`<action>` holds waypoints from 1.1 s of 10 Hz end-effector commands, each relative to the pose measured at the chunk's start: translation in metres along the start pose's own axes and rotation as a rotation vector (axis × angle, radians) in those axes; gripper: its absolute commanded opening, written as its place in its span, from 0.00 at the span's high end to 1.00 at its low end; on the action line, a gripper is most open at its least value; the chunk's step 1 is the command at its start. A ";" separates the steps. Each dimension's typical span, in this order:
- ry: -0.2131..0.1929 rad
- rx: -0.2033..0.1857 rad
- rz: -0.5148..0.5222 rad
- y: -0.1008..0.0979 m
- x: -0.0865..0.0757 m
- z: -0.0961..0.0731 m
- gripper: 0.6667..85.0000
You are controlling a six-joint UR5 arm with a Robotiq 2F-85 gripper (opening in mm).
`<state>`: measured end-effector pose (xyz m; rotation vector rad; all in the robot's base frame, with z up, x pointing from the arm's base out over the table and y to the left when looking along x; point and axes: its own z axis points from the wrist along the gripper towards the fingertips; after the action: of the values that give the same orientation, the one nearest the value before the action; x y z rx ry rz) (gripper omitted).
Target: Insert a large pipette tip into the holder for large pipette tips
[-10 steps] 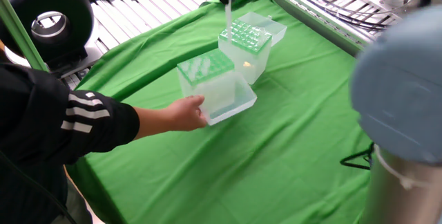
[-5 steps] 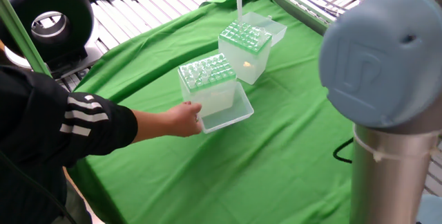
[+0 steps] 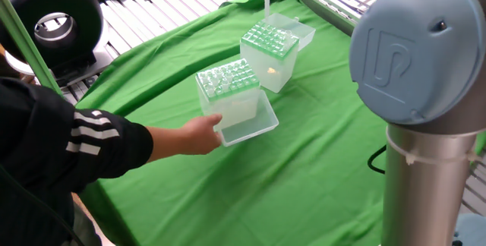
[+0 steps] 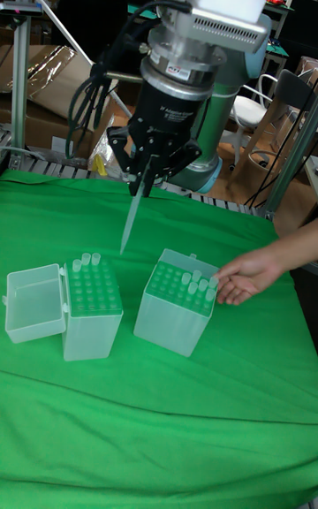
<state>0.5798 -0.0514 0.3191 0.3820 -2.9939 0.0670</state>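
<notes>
Green cloth [image 4: 159, 438] covers the whole table, with a roller rack behind it. From where I stand, the gripper [image 4: 148, 180] hangs above both boxes, fingers closed on the top of the large pipette tip [image 4: 132, 222], which points down and slightly left in mid-air. A person's hand [image 4: 250, 274] steadies the holder for large pipette tips [image 4: 177, 306] on the right; the other box [image 4: 92, 307] sits left, lid open. Transport seems under way; next the tip needs lining up over a free hole, then lowering straight.
</notes>
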 end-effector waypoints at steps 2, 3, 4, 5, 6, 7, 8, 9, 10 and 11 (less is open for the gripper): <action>-0.021 0.014 -0.043 -0.009 -0.017 0.019 1.00; -0.032 0.025 -0.057 -0.013 -0.022 0.027 1.00; -0.033 0.025 -0.064 -0.014 -0.024 0.032 1.00; -0.033 0.017 -0.072 -0.011 -0.024 0.035 1.00; -0.023 0.018 -0.078 -0.010 -0.021 0.035 1.00; -0.005 0.014 -0.077 -0.007 -0.016 0.034 1.00; -0.001 0.016 -0.080 -0.006 -0.013 0.033 1.00; 0.003 0.008 -0.077 -0.004 -0.009 0.033 1.00; 0.004 0.011 -0.077 -0.004 -0.005 0.035 1.00; 0.010 0.000 -0.066 0.000 0.002 0.035 1.00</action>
<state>0.5861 -0.0584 0.2849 0.4877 -2.9757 0.0909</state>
